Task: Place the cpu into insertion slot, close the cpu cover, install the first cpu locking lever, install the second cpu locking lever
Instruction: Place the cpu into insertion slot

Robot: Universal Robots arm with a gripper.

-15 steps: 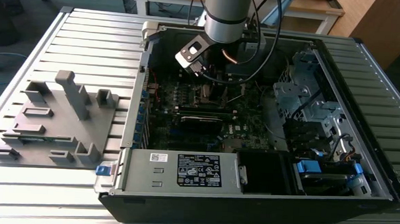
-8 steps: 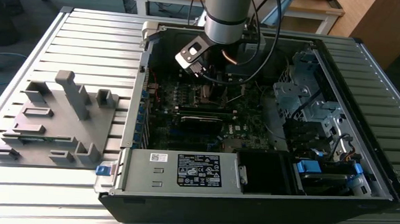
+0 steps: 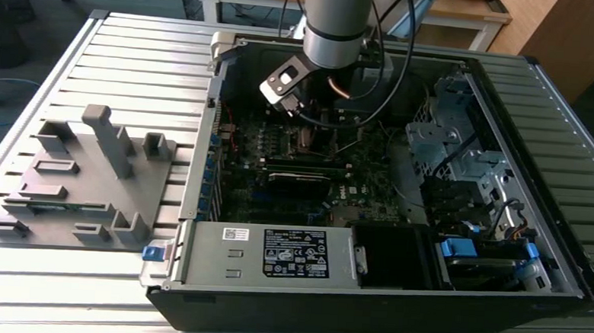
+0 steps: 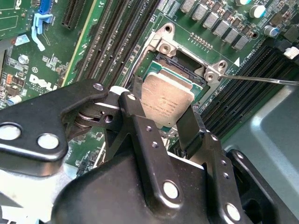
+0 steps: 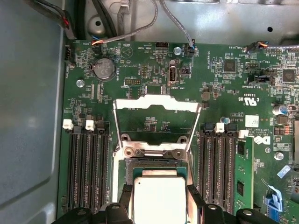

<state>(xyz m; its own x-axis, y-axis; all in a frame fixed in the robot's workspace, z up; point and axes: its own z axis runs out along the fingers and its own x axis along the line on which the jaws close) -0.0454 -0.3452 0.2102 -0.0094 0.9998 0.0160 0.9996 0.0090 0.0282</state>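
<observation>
We see a big grey metal table (image 3: 129, 58) with long grooves along its top. Two things sit right on it. One is a black computer case (image 3: 371, 311), lying on its side with the open side up. It fills the middle of the table and most of the exterior view's right. The other is a flat grey plastic stand (image 3: 82, 201) with blocks and one tall post sticking up. It lies on the exterior view's left, just beside the case. A small blue piece (image 3: 153, 252) sits between them, at the case's corner.
</observation>
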